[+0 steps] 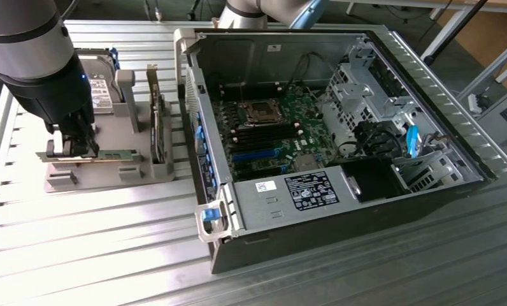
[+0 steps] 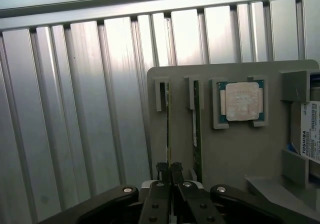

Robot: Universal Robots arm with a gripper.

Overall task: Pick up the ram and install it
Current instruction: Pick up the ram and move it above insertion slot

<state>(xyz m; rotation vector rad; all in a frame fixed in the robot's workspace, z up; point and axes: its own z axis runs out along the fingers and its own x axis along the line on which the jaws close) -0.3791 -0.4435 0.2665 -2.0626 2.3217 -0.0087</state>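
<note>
Gripper (image 1: 69,145) sits at the exterior view's left, low over the grey holder (image 1: 109,175) on the desk (image 1: 83,242). It pinches the ram (image 2: 168,124), which is on edge above its slot. Second stick (image 2: 196,129) just beside it, open PC case (image 1: 339,191) at the right.

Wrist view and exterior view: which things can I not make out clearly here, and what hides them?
- Thin green ram stick, wrist view: seen edge-on, chips hidden; one end behind the black gripper.
- Silver hard drive with white label, wrist view: cut off by the picture's edge.
- Dark slots on the green motherboard, exterior view: too small to tell whether filled.
</note>
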